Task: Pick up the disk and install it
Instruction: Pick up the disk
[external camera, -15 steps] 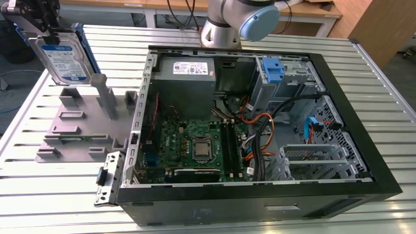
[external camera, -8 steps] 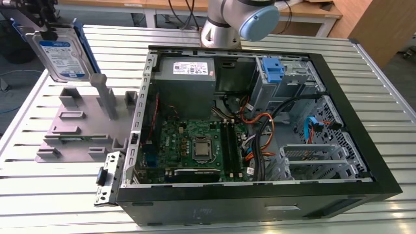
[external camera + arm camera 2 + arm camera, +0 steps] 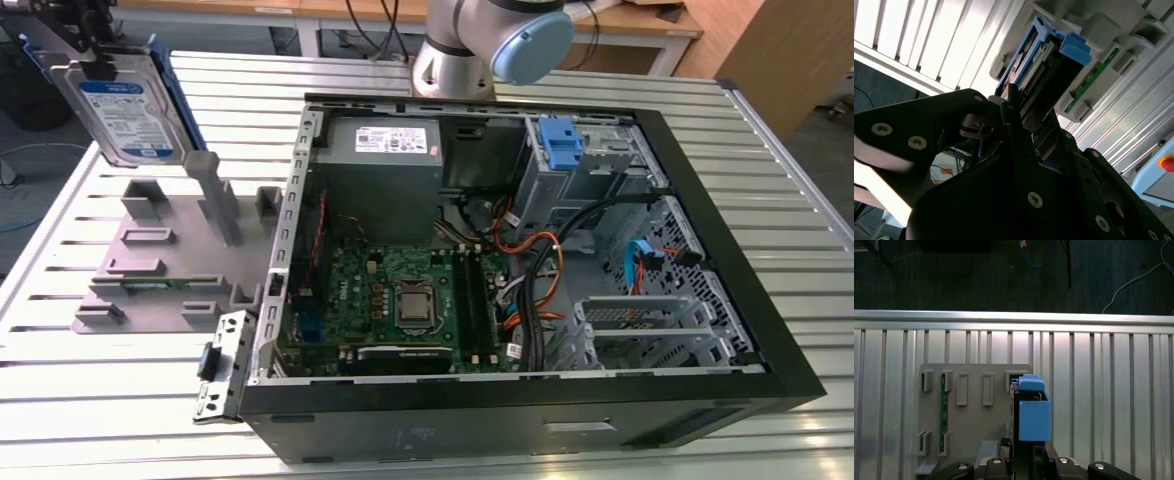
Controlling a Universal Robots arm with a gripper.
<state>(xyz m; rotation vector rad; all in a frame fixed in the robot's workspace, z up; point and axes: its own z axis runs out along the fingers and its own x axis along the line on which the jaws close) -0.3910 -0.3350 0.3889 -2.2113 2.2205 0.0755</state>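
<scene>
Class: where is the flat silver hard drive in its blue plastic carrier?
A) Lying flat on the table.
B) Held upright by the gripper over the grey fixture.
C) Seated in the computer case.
B: the gripper clamps the silver hard drive upright over the grey plastic fixture.

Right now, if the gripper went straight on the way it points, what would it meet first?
The gripper, shut on the disk, points down at the grey fixture on the slatted table. The disk's lower end would probably meet that fixture's edge first; depth is unclear.
</scene>
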